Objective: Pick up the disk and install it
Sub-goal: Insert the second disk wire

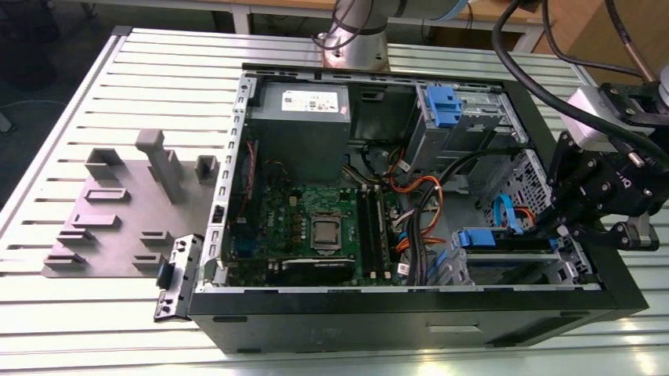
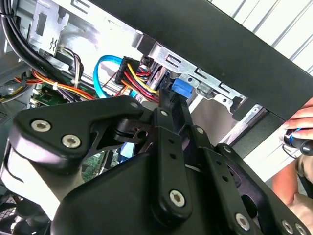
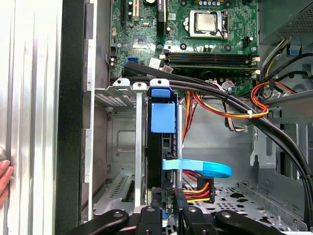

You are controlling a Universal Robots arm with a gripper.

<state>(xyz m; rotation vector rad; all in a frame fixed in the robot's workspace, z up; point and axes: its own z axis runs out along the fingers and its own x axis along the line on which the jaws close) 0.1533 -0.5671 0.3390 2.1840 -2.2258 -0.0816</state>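
The pincer [image 3: 168, 208] sits at the back end of the disk [image 3: 163, 117], with its black fingers [image 3: 179, 205] close together but opening, so it is not clamped on the disk. In the first wrist view the disk stands on its edge in a slot of the metal drive cage [image 3: 120, 142], with its blue carrier tab at the end far from the pincer. A flat blue cable [image 3: 198, 168] loops beside it, and a bunch of red, yellow and black wires [image 3: 198, 188] ends in a plug close to the fingers.

The second wrist view looks past the black gripper body [image 2: 146, 186] and shows the blue tab of the disk [image 2: 180, 88] tucked under the dark edge of the computer case [image 2: 234, 54]. At the side there is a person's hand [image 2: 301, 125] holding a small thing.

The exterior view shows the whole open computer case [image 1: 418, 329] lying on a slatted table [image 1: 105, 329]. The gripper [image 1: 569, 227] hangs over the case corner that is nearest the camera, on the exterior view's right. The disk [image 1: 507, 239] is in the cage there. One more blue carrier [image 1: 442, 106] stands in the far corner on that side. One grey power box [image 1: 301, 125] sits by the far wall, and one green board [image 1: 313, 227] fills the middle. On the table at the exterior view's left lies one grey holder plate [image 1: 115, 219], and one black strip [image 1: 175, 274] leans on the case
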